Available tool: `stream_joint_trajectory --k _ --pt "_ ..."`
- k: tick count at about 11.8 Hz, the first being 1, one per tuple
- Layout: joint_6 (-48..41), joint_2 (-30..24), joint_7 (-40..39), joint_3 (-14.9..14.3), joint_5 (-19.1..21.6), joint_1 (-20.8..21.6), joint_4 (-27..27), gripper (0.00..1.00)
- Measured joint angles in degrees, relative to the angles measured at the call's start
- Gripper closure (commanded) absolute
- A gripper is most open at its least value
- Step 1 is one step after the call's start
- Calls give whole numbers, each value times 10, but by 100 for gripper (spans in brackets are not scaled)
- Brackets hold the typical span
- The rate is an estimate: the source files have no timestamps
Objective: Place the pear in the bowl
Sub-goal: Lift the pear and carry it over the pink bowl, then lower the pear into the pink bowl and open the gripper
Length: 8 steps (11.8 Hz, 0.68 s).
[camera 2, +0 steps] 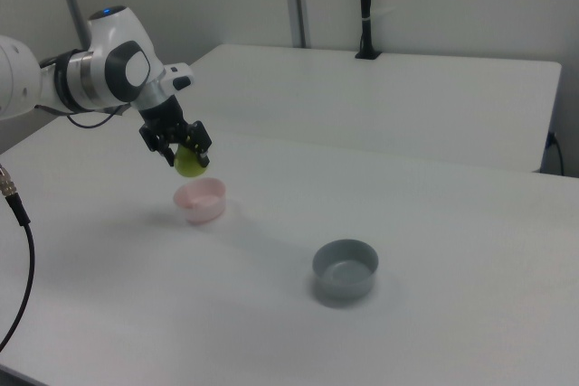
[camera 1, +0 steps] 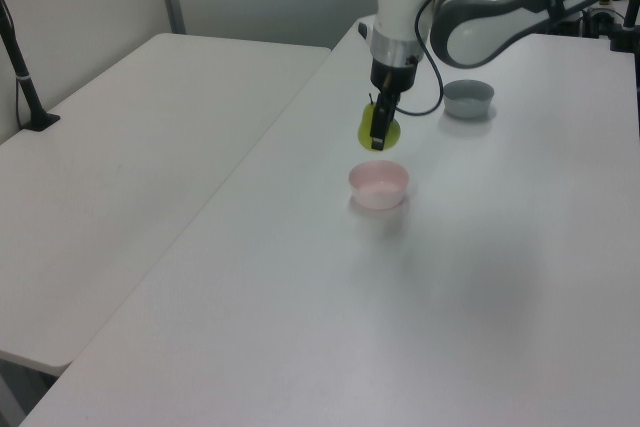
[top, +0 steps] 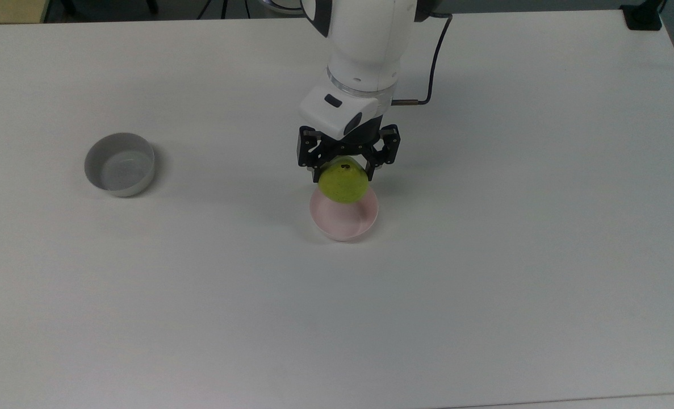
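Pear (top: 344, 183) (yellow-green, dark stem up) pinched between the gripper (top: 345, 170) fingers, held in the air above the pink bowl (top: 345, 220). Bowl stands on the white table (top: 484, 255). Grey bowl (top: 120, 164) sits well apart, toward the top view's left.

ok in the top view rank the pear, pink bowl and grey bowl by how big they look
1. Grey bowl and pink bowl: look about alike; the pear covers part of the pink one, so no ranking between them.
2. Pear: smallest, though held above the table, so nearness to the camera may enlarge it.
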Motion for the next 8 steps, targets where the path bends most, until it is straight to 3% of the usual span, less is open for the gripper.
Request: stream_joint_trajectory --k 8 --pt "79 25 13 -1 -19 -1 -49 47"
